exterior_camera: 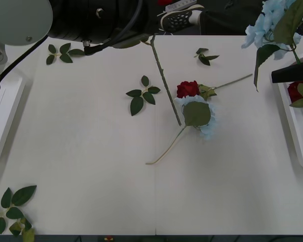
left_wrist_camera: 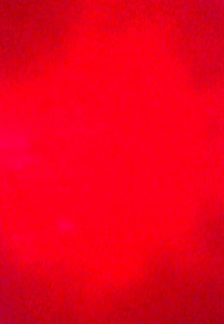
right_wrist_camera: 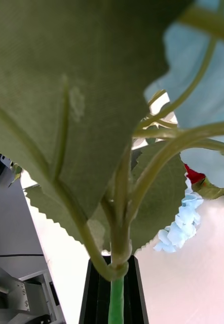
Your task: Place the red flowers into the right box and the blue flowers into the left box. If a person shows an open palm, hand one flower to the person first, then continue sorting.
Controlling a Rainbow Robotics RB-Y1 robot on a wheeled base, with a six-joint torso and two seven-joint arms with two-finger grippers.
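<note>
My right gripper (exterior_camera: 292,75) (right_wrist_camera: 114,268) hangs at the table's right edge above the right box (exterior_camera: 299,136). Its black fingers are shut on the stem of a blue flower (exterior_camera: 270,21) (right_wrist_camera: 208,81), held upright with its broad leaves near the wrist camera. One red flower (exterior_camera: 295,91) lies in that box. In the middle of the table a red flower (exterior_camera: 187,88) (right_wrist_camera: 193,175) and another blue flower (exterior_camera: 206,121) (right_wrist_camera: 180,226) lie together. My left arm reaches across the far side; a long green stem (exterior_camera: 163,78) slants down from under it, and a red bloom (left_wrist_camera: 112,162) fills the left wrist view. The left box (exterior_camera: 5,108) is at the left edge.
Loose green leaf sprigs lie at the centre (exterior_camera: 143,94), far left (exterior_camera: 60,52), far right of centre (exterior_camera: 204,55) and near left corner (exterior_camera: 10,206). A person's black sneaker (exterior_camera: 179,18) shows beyond the far edge. The near half of the table has free room.
</note>
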